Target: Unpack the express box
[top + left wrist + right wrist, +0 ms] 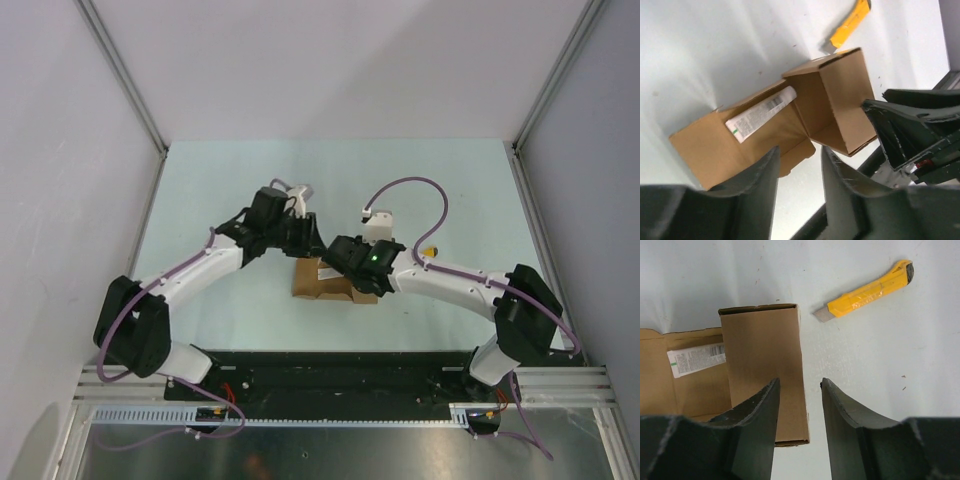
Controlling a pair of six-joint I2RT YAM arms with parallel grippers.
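Note:
The express box is a small brown cardboard box lying open on the table, also seen as the express box and under both grippers as the express box. A white printed slip lies on its unfolded panel. My left gripper hovers open over a loose flap, with bare table showing between the fingers. My right gripper is open and straddles the box's right edge, with a gap to its right finger. In the top view the left gripper and right gripper nearly meet.
A yellow-and-black utility knife lies on the table beyond the box, also visible as the knife and as a yellow speck behind the right arm. White walls enclose the pale table.

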